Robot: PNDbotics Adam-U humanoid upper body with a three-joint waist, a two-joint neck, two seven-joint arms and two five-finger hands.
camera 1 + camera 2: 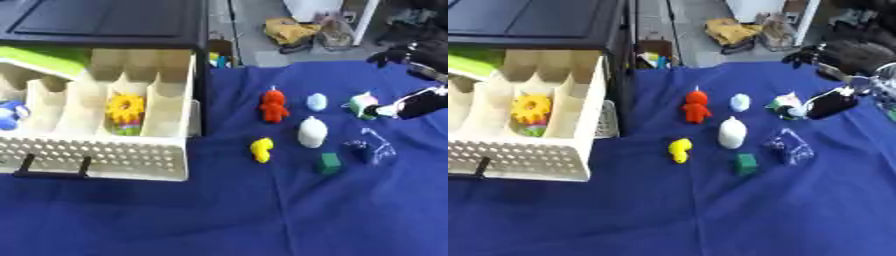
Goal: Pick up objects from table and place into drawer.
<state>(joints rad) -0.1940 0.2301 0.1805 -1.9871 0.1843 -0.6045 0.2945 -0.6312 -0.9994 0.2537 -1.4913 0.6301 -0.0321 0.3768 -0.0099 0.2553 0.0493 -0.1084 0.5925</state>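
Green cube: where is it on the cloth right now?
The green cube lies on the blue cloth right of centre, nearest the viewer among the toys, just below the white figure and right of the yellow toy.

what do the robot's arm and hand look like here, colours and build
Only the right hand shows, at the right edge: a black, rounded body with white along its top edge. Behind it, toward the upper right corner, is the hand's other black finger, spread open. No cables or markings can be made out. The left arm is out of view.
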